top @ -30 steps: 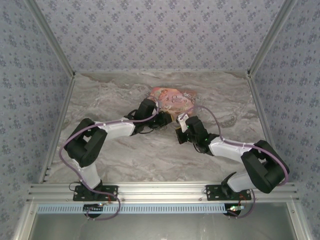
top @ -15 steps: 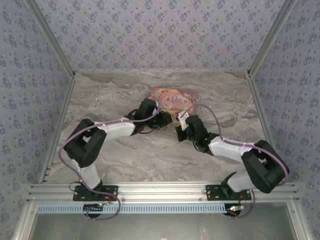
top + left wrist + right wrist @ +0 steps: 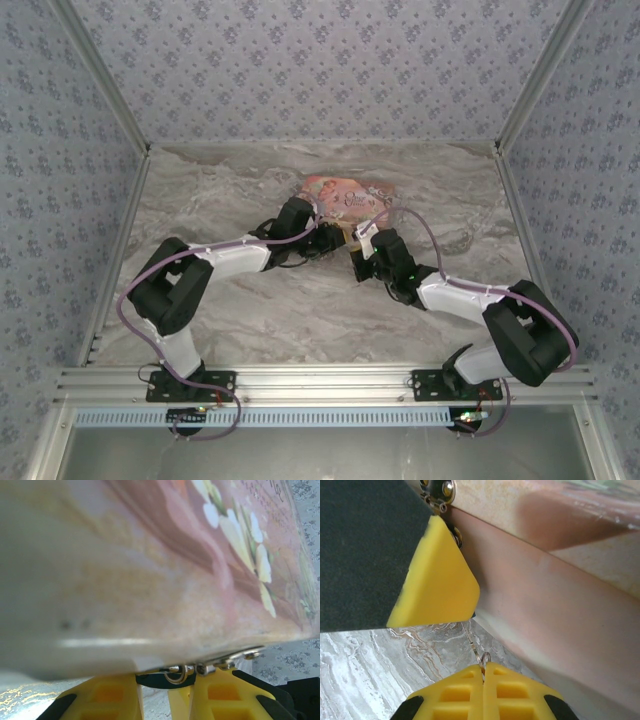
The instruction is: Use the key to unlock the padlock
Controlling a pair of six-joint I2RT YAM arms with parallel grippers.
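Note:
The padlock point(image 3: 152, 680) shows as a dark blue sliver with a thin silvery ring, pinched between my left gripper's point(image 3: 162, 686) yellow fingers point(image 3: 100, 695) right under the pink illustrated box point(image 3: 150, 555). In the right wrist view one left finger point(image 3: 437, 580) hides most of the padlock. The thin metal key point(image 3: 471, 641) runs from under that finger down to my right gripper point(image 3: 483, 672), which is shut on the key's ringed end. In the top view the left gripper point(image 3: 333, 245) and the right gripper point(image 3: 358, 262) meet at the box's near edge.
The pink box point(image 3: 345, 198) lies mid-table, slightly towards the back, with its silvery hasp point(image 3: 440, 490) beside the left finger. Marble tabletop point(image 3: 300, 310) spreads in front of the arms. Patterned walls and metal rails point(image 3: 125, 250) bound the table.
My right gripper has edged up and slightly left towards the left gripper and the box. The left arm has stayed put.

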